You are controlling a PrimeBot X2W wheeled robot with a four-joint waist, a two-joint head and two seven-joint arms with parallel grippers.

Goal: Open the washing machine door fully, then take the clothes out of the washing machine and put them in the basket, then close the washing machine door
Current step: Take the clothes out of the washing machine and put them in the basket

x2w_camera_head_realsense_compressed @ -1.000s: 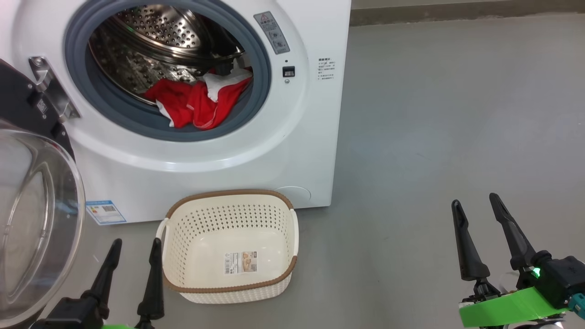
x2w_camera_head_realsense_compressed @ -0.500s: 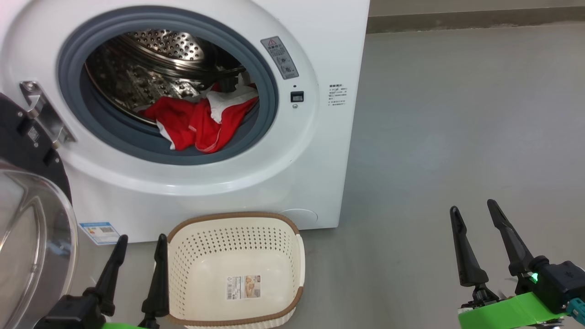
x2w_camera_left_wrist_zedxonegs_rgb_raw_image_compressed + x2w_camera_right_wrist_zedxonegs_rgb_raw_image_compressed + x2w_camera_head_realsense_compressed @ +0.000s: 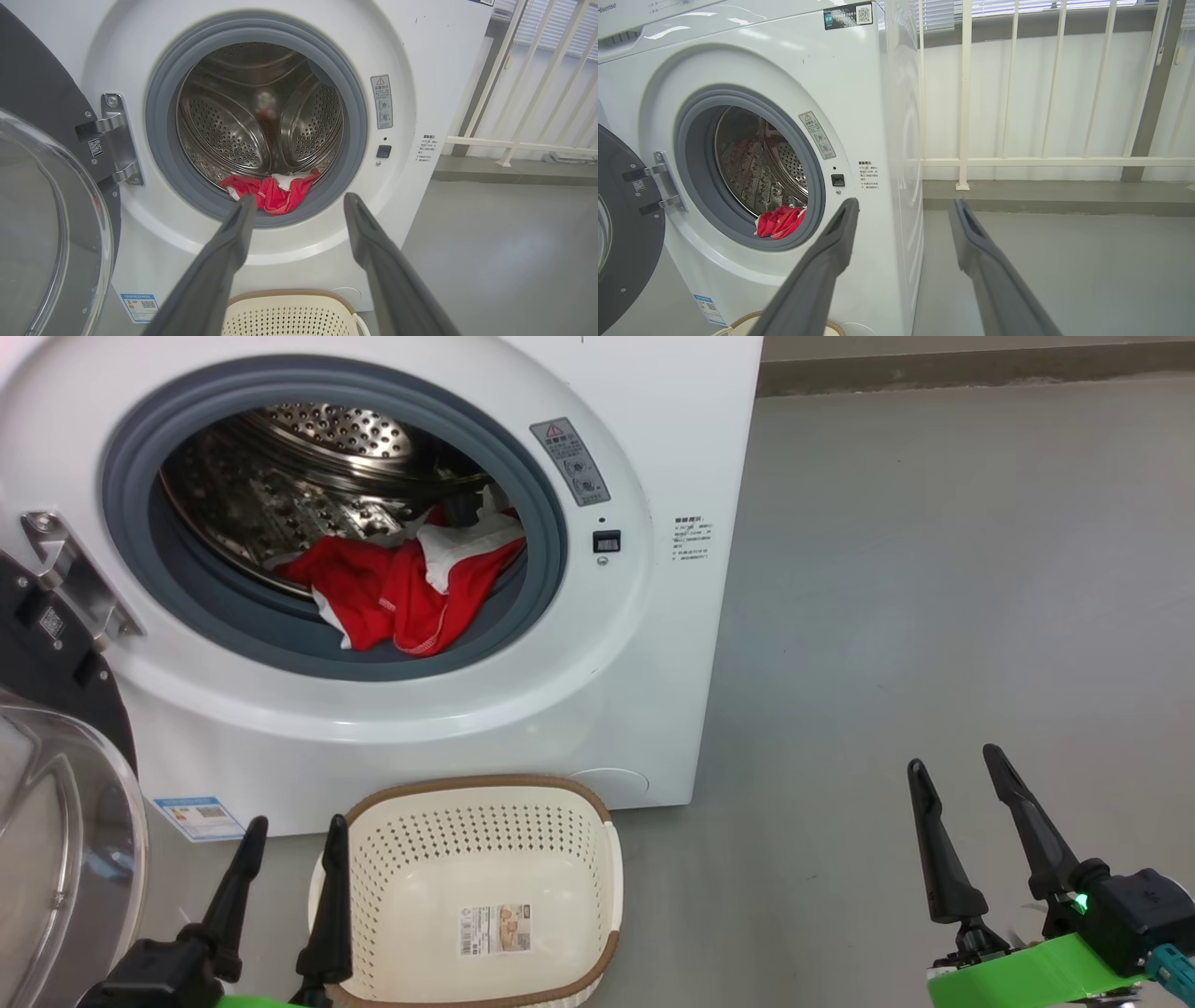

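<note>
The white washing machine (image 3: 653, 448) (image 3: 420, 70) (image 3: 859, 93) stands with its round black door (image 3: 47, 821) (image 3: 42, 186) (image 3: 621, 252) swung open to the left, glass bowl facing out. Red and white clothes (image 3: 401, 588) (image 3: 273, 189) (image 3: 780, 221) lie at the front lip of the steel drum. The cream basket (image 3: 485, 887) (image 3: 289, 315) sits empty on the floor below the opening. My left gripper (image 3: 294, 831) (image 3: 299, 205) is open beside the basket's left rim. My right gripper (image 3: 952, 765) (image 3: 903, 207) is open over bare floor to the right.
Grey floor (image 3: 934, 569) stretches to the right of the machine. A white railing (image 3: 1017, 161) and wall stand behind it. A blue label (image 3: 198, 817) is stuck low on the machine's front, near the open door.
The head camera has moved closer and shifted, so the machine and basket sit lower and larger. Both grippers hold the same open pose; the clothes lie as before.
</note>
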